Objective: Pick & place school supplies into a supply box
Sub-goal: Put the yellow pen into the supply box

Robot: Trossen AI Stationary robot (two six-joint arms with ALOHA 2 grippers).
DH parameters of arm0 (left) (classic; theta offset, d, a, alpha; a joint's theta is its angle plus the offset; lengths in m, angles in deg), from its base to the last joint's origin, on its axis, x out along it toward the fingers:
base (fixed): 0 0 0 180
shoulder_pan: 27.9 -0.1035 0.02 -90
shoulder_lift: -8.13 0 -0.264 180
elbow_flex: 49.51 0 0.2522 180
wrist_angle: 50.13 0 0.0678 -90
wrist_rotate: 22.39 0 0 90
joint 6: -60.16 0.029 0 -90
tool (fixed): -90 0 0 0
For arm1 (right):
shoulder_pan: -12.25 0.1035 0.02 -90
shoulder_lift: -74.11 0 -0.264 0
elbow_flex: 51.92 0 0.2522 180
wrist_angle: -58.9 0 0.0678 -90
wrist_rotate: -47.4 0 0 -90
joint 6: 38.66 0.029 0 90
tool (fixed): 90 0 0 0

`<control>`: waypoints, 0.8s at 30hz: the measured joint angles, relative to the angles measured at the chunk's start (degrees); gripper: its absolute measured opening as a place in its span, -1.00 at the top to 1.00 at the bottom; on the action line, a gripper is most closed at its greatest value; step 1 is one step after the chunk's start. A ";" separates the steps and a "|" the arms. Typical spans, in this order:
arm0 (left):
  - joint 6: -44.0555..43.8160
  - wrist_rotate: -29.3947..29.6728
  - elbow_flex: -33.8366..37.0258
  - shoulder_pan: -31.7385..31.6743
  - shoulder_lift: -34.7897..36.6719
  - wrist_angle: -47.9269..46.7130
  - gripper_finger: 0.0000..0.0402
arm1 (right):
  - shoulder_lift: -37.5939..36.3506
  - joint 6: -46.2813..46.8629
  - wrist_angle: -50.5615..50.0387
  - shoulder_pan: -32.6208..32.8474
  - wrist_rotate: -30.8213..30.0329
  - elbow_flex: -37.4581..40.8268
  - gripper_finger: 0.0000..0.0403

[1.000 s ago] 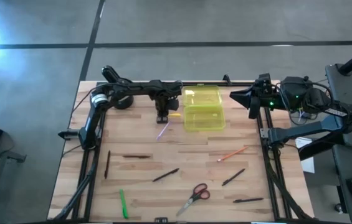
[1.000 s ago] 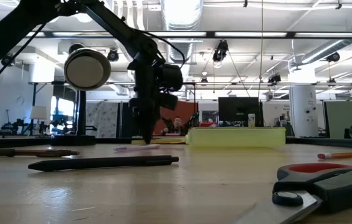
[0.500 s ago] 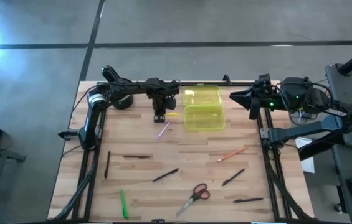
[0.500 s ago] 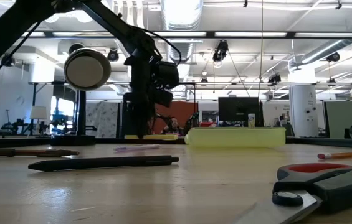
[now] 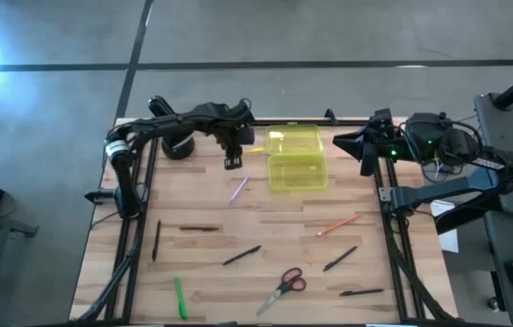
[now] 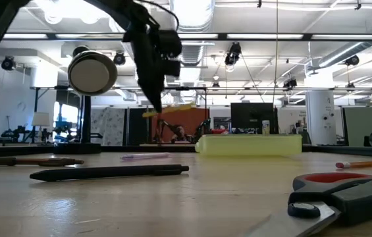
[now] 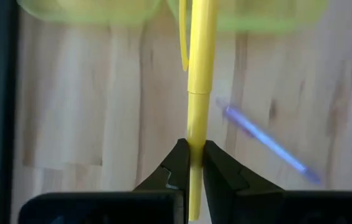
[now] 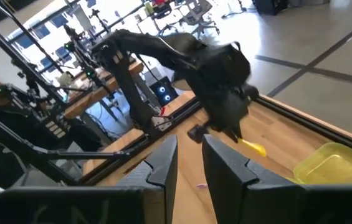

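From above we see the left gripper (image 5: 233,162) raised over the back of the table (image 5: 202,272), just left of the box (image 5: 297,160), which lies open at the back centre with its lid flat behind it; only a faint yellow streak toward the box shows there. The left wrist view tells more: the two fingers (image 7: 177,168) are clenched on a yellow pen (image 7: 199,93), its far end reaching toward the box, and below it the purple pen (image 7: 266,138) lies on the wood. The low view adds height, with the yellow pen held level in the air well above the tabletop. The right gripper (image 8: 188,163) waits at the table's right edge near the back, its fingers a little apart and holding nothing; its wrist view looks across at the left arm and the pen. The overhead view alone lays out what remains on the table: the orange pencil (image 5: 339,223) right of centre, several black pens, the green pen (image 5: 180,297) and the scissors (image 5: 285,286) near the front. A black round stand (image 5: 178,148) sits at the back left
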 joint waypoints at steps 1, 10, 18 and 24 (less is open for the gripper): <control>-1.30 -0.66 0.00 0.02 1.21 0.85 0.96 | 0.24 -0.26 0.06 0.00 0.00 0.00 0.66; -16.86 -5.91 0.00 0.29 12.04 10.84 0.96 | 4.39 -4.89 1.84 0.00 -0.08 0.07 0.66; -28.06 -6.88 -0.02 3.96 17.08 23.45 0.96 | 8.88 -11.96 13.11 0.00 4.14 0.09 0.53; -30.28 -6.88 -0.02 8.94 17.78 31.04 0.96 | 12.19 -14.24 17.73 -0.15 4.25 0.09 0.26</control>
